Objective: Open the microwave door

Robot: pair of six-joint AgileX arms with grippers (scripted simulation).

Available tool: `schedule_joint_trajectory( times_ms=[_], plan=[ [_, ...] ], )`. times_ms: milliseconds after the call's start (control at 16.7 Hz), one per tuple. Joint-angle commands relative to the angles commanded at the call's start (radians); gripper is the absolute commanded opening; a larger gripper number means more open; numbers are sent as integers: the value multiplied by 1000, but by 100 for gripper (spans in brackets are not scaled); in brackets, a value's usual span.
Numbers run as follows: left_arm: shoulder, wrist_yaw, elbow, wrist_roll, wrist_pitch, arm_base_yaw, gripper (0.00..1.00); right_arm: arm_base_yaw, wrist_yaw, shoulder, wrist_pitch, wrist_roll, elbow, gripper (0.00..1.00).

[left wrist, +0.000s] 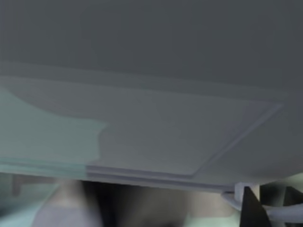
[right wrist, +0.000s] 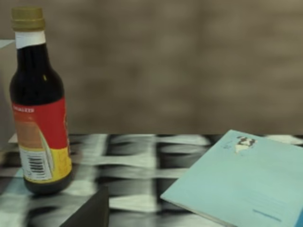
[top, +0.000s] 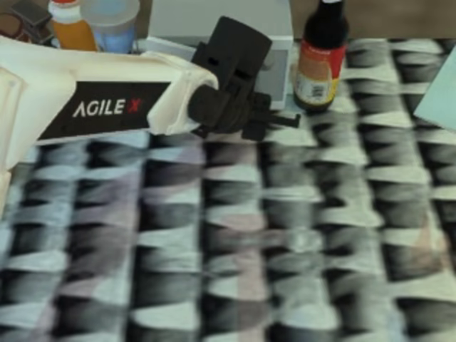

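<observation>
The desk (top: 299, 235) under me wears a grey and pale zigzag cloth, and my left arm (top: 92, 100) lies across its far left part, reaching toward the back edge. The microwave (top: 221, 18) stands at the back of the desk, near the middle, its light grey top just showing in the top view. In my left wrist view the microwave door (left wrist: 156, 137) fills most of the picture from very close, a pale flat panel with a raised frame edge. My left end effector (top: 267, 121) is right at the front of the microwave, low down by its right part; whether it touches the door I cannot tell, and I cannot tell how far its fingers are spread or whether they hold anything.

Just right of the microwave stands 1 dark sauce bottle (top: 322, 57) with a red and yellow label, upright. A light blue book (top: 438, 96) lies at the right edge of the desk. At the back left are an orange bottle (top: 70, 25) and a pale blue cup (top: 114, 21), side by side.

My right arm is out of the top view.
</observation>
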Motion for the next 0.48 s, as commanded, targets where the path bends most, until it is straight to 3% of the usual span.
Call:
schedule_joint_trajectory(
  times_ms=[480],
  plan=[
    [-2,14,-9,6,2,-5,0,0,0,0,0,0,0,100]
  ],
)
